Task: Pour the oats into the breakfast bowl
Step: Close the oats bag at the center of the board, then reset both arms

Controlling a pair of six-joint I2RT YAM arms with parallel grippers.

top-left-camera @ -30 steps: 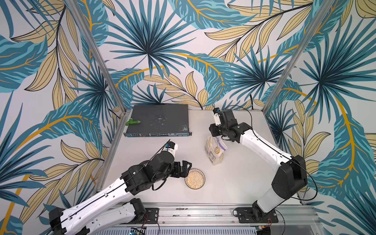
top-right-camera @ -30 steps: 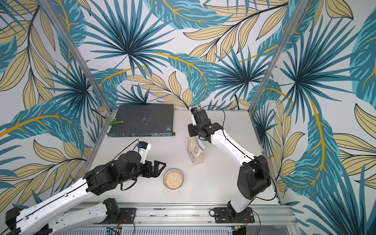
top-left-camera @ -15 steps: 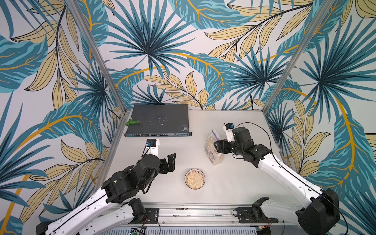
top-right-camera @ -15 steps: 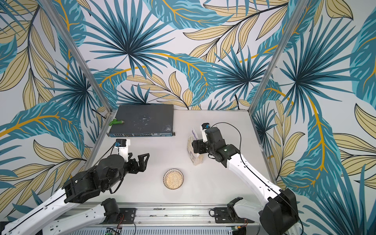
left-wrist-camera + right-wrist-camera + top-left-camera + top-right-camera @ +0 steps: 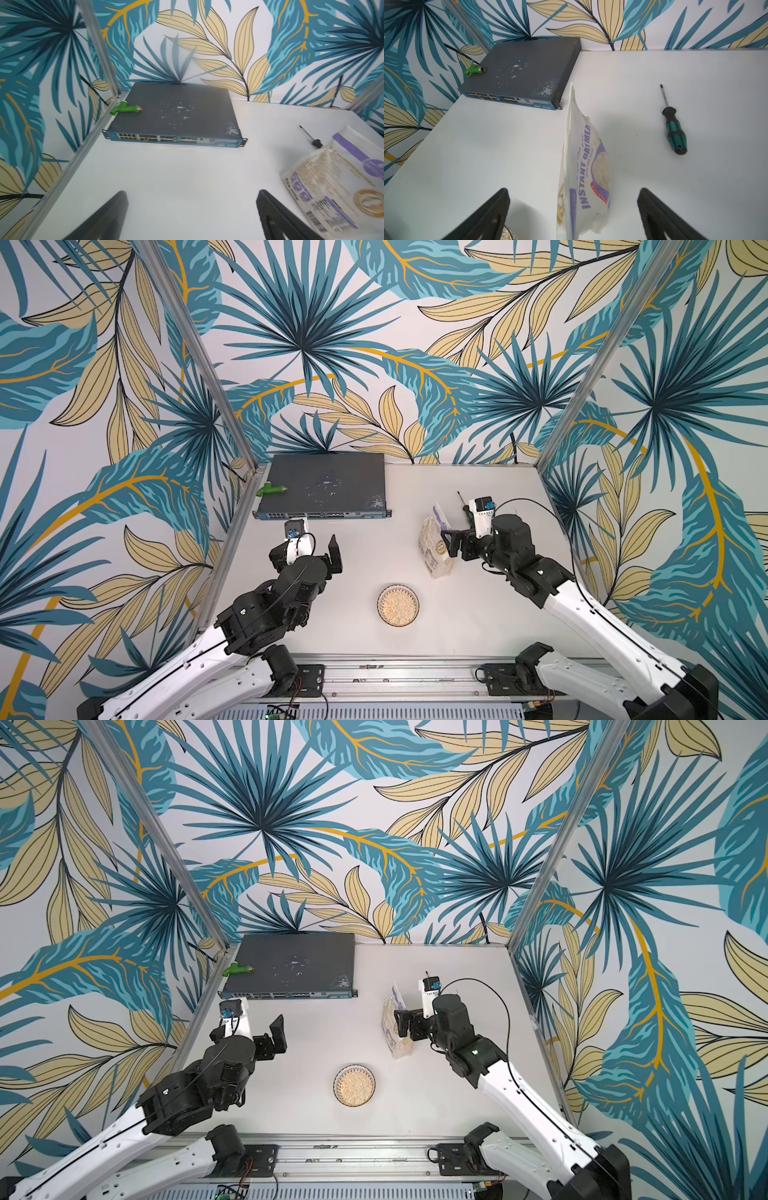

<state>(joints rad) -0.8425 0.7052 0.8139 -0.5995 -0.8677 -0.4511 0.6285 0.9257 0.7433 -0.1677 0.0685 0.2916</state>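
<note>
Purple capitals run up the oats bag [image 5: 588, 172]: "INSTANT OATMEA", with the last letter lost at the fold. Smaller beneath it, "WITH CHIA SEEDS" (just legible). The print on the switch [image 5: 519, 68] front is too small to read.

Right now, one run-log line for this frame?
left claw: open, empty | right claw: open, near oats bag, not touching | oats bag: standing on table | breakfast bowl: holds oats

Teal and sand-yellow palm leaves on pale walls [image 5: 311, 344].
White oat bag [image 5: 430, 541] with purple lettering and gold emblem; dark-rimmed bowl [image 5: 398, 587]; slate-grey switch [image 5: 328, 485], blue front; green fitting [image 5: 271, 489]; black-and-teal screwdriver [image 5: 675, 133].
</note>
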